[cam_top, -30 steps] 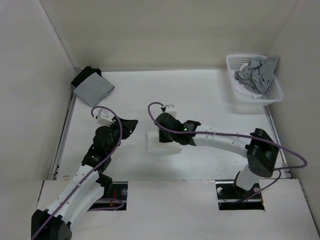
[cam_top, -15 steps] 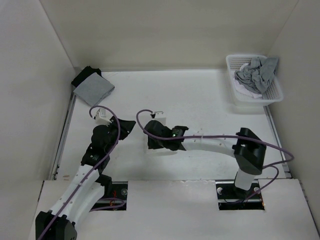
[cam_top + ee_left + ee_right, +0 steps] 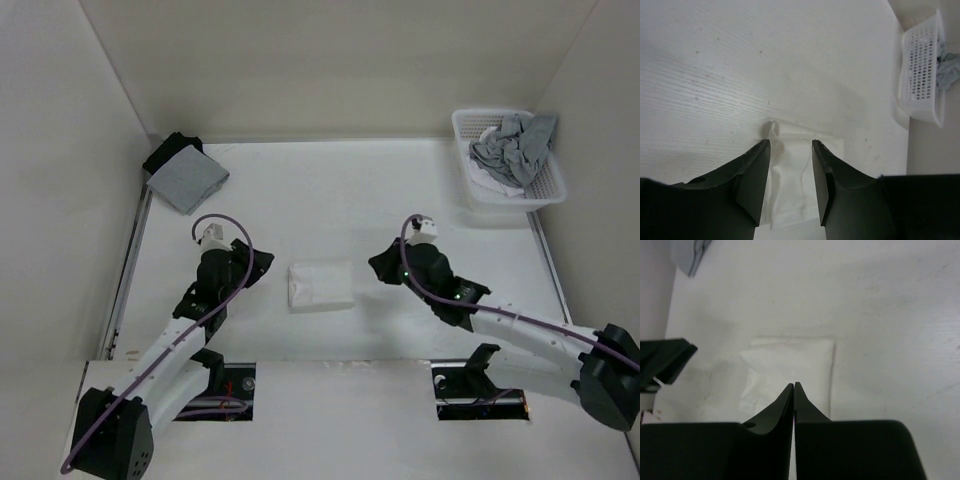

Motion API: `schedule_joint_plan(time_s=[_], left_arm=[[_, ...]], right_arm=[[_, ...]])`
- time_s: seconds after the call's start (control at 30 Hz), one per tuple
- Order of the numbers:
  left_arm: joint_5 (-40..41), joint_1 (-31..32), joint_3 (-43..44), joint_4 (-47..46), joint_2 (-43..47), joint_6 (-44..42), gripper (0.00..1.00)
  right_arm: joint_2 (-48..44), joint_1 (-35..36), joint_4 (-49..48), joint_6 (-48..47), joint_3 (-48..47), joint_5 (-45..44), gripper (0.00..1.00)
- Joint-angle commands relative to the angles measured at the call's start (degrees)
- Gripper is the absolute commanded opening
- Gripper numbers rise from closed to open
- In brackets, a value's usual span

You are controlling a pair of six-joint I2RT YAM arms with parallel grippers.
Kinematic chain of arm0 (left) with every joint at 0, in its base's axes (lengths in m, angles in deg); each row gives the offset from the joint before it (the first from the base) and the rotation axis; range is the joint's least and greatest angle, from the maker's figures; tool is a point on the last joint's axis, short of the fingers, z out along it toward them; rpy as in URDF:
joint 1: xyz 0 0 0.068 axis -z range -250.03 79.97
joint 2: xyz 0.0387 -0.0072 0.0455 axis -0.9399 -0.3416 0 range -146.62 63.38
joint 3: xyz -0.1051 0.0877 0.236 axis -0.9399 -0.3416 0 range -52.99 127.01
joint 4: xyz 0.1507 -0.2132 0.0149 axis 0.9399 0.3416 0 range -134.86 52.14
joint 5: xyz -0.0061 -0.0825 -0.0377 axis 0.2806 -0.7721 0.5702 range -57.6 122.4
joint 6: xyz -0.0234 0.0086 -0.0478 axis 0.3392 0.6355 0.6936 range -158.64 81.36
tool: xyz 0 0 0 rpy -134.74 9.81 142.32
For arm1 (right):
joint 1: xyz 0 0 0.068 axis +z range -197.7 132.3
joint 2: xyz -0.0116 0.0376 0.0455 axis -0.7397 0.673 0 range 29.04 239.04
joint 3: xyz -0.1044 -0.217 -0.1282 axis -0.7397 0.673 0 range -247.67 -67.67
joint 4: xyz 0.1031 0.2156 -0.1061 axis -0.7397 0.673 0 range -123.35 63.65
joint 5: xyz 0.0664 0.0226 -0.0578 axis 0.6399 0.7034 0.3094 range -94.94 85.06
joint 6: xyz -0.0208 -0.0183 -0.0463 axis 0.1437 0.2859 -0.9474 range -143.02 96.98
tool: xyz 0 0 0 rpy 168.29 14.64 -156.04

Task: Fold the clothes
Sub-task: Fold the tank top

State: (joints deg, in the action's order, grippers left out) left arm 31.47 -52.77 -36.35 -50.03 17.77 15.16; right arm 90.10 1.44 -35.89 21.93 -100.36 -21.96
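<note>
Retreating with the right arm from over the shirt (image 3: 320,286), all the way out to its right side since a second ago; lowering the left arm as well. Lying now as a small folded rectangle on the bench (image 3: 400,190), between the two arms and touched by neither.

Keeping the right fingers (image 3: 785,405) pressed together on nothing, tips aimed at the shirt's near edge but apart from it. Holding the left fingers (image 3: 752,180) part open with nothing gripped, the shirt just beyond the tips and partly showing through the gap.

Judging from the tidy shape: finishing the folding step, most likely backing off after the last fold. Looking next at either a final pressing flat or a carry of the bundle toward the folded grey cloth (image 3: 188,180) in the far left corner; grey garments (image 3: 512,145) sitting heaped in the basket (image 3: 510,200) at far right. Needing, for any pickup, a low approach with fingers spread, pinching all layers at one edge to avoid spilling the fold open.
</note>
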Motion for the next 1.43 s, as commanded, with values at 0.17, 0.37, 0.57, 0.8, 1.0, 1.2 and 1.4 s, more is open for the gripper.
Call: schedule_joint_plan(time_s=[0.17, 0.37, 0.57, 0.8, 1.0, 1.2, 1.4], left_arm=[[5.06, -2.36, 2.07, -1.08, -3.87, -5.20, 0.42], [5.15, -4.91, 3.74, 1.65, -7.48, -5.37, 0.45], [4.88, -3.77, 3.75, 2.01, -8.89, -5.46, 0.45], [5.85, -2.97, 2.43, 2.00, -5.99, -7.21, 0.45], [5.41, -1.92, 3.39, 1.57, -8.36, -7.75, 0.46], [5.94, -0.34, 3.66, 0.34, -9.59, -8.36, 0.46], [5.85, 1.77, 4.28, 0.43, -10.82, -9.60, 0.54]], right_arm=[[-3.14, -20.51, -25.66, -1.97, 7.02, 14.90, 0.26], [3.27, -29.58, -29.17, -2.06, 7.89, 17.37, 0.57], [8.20, -29.68, -36.39, 0.14, 11.07, 19.38, 0.59], [5.83, -30.20, -36.39, 0.49, 12.12, 20.27, 0.62], [7.32, -30.12, -36.21, 0.58, 11.42, 20.79, 0.62], [7.32, -30.12, -35.95, 0.67, 11.42, 21.06, 0.56], [7.59, -30.12, -35.95, 0.67, 11.33, 21.85, 0.51]])
